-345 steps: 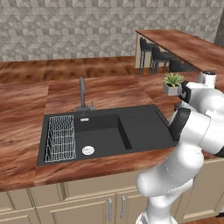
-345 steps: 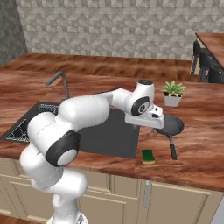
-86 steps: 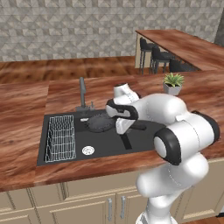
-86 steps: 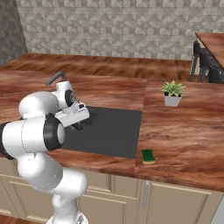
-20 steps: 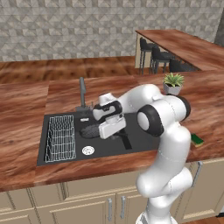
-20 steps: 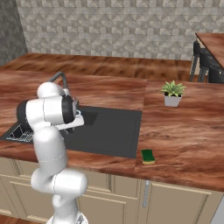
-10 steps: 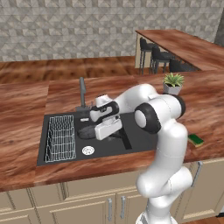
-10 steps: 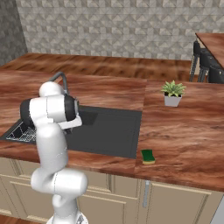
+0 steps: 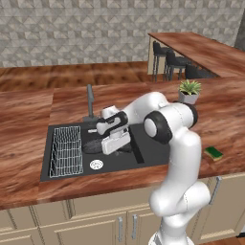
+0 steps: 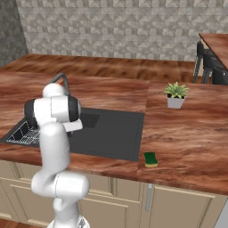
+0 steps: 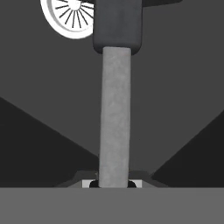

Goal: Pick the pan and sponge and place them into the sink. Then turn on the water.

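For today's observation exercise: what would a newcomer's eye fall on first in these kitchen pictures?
The white arm bends low into the black sink, its hand over the pan lying in the basin. In the hand view, the pan's grey handle runs up from the fingertips toward the silver drain. The sponge waits alone on the wooden counter.

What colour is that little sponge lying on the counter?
The sponge is green on top with yellow sides, clearest in the right base view.

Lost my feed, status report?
Gripper shut on pan handle, pan down in sink. Sponge on counter. Nothing in the way.
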